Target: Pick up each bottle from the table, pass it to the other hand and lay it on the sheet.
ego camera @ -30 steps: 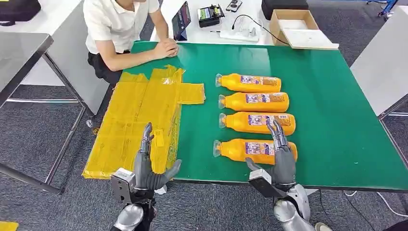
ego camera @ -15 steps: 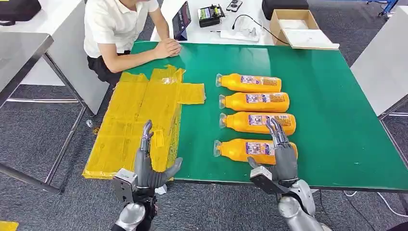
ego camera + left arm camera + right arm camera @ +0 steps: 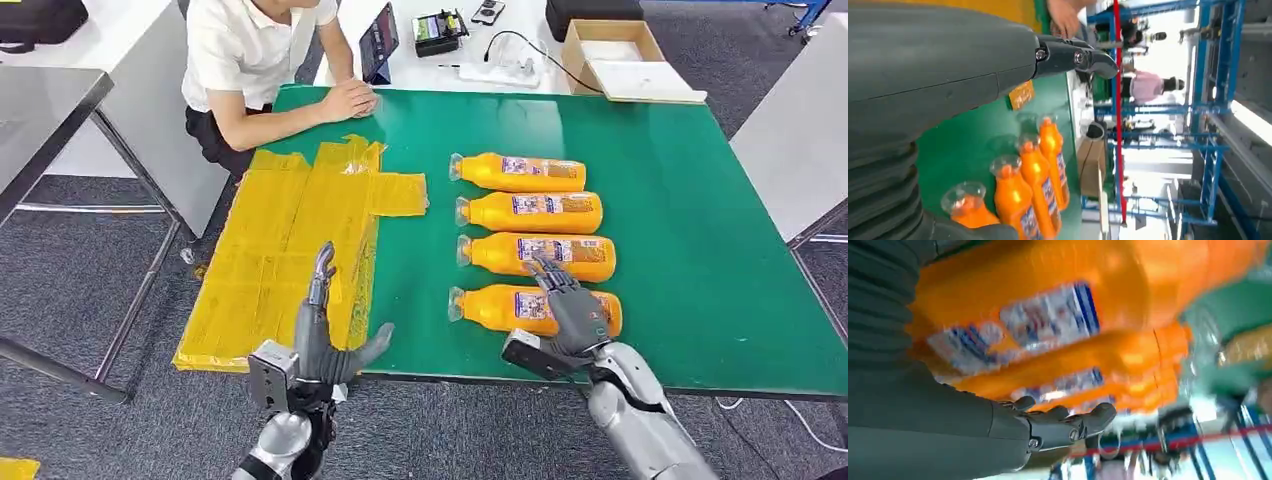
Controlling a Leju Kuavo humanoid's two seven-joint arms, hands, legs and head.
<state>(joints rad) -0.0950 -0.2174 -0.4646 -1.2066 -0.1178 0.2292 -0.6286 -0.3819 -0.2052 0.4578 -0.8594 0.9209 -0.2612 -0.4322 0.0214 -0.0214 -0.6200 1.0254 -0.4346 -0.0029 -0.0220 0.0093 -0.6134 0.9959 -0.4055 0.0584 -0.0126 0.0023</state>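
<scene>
Head view shows your right hand (image 3: pixel 572 310) spread, empty, over the nearest bottle (image 3: pixel 535 309) on the green table (image 3: pixel 700 280) — set to grasp — while your left hand (image 3: pixel 325 335) waits open beside the yellow sheet (image 3: pixel 270 260).

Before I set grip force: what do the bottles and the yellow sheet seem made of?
Bottles: probably clear, glossy plastic; the transparent caps and necks show, with orange contents and printed labels. Yellow sheet: likely thin plastic film, creased, shiny and patched from overlapping pieces.
</scene>
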